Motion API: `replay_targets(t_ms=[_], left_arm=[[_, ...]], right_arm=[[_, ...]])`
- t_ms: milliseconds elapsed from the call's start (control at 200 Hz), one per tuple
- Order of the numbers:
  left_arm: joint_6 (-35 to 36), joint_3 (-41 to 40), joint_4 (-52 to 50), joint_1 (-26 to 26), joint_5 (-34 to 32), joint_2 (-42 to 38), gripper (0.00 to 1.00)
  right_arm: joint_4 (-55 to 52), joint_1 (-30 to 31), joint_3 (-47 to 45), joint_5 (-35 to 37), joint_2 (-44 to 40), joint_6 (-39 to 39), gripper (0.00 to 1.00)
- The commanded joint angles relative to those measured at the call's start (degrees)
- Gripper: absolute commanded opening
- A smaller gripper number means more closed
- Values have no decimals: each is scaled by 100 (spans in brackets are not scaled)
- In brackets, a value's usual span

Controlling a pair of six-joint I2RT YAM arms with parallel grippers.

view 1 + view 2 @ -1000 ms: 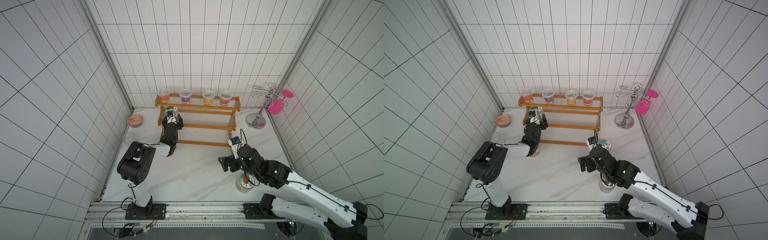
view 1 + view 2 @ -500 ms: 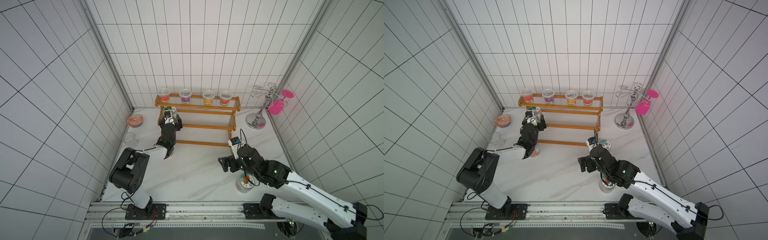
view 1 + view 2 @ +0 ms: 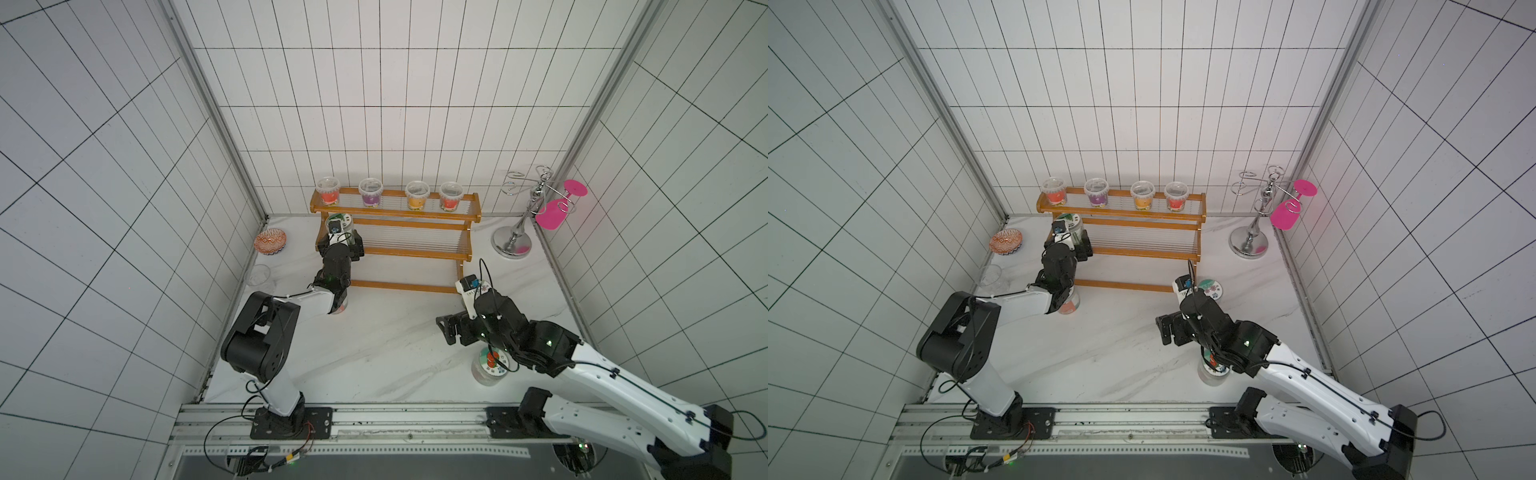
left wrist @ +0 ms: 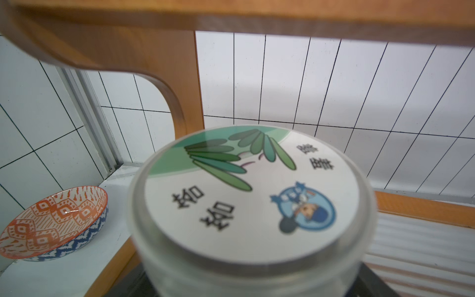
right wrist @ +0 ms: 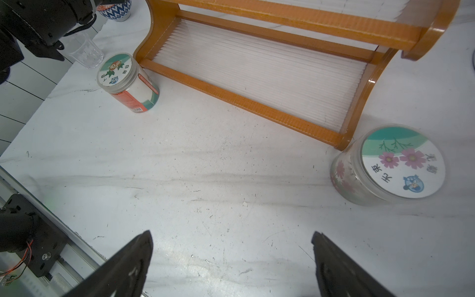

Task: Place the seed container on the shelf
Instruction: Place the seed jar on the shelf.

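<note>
The seed container [image 4: 250, 195], a clear jar with a green-leaf lid, stands at the left end of the shelf's middle tier [image 3: 415, 249] in both top views [image 3: 1068, 220]. My left gripper [image 3: 341, 243] reaches in from the front and is open. Its jaws stand on either side of the jar and look spread wider than it. The jar hides most of the fingers in the left wrist view. My right gripper [image 5: 232, 234] hangs open over bare table, in front of the shelf's [image 5: 241, 100] bottom tier, with nothing between its fingers.
Several lidded cups [image 3: 372, 192] line the top tier. An orange-labelled jar [image 5: 128, 82] stands under my left forearm. A flower-lid jar [image 5: 388, 164] stands by the shelf's right foot, another jar [image 3: 490, 365] under my right arm. A patterned bowl [image 3: 270, 242], clear glass [image 3: 259, 276] and chrome stand [image 3: 513, 245] flank the shelf.
My left arm's elbow swung out while its wrist stayed at the shelf's left end with the jar. The right arm has not moved.
</note>
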Motion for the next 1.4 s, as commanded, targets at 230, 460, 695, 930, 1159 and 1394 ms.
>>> replay_targets(t_ms=[230, 460, 695, 930, 1159, 1394], left_arm=[[-507, -274, -383, 16, 706, -716, 99], [-604, -344, -907, 16, 694, -1086, 99], [-632, -306, -974, 64, 598, -990, 76], [-631, 44, -1084, 199, 748, -692, 70], [-625, 291, -1213, 306, 900, -551, 68], [-689, 49, -1343, 307, 1103, -899, 79]], right_arm=[[75, -90, -141, -79, -99, 45, 100], [75, -99, -149, -115, -99, 55, 100], [84, -105, -162, -141, -119, 63, 100], [58, -131, -184, -128, -178, 41, 100], [-294, -243, -132, 12, -224, 117, 100], [-1280, -419, 71, 55, -224, 436, 99]])
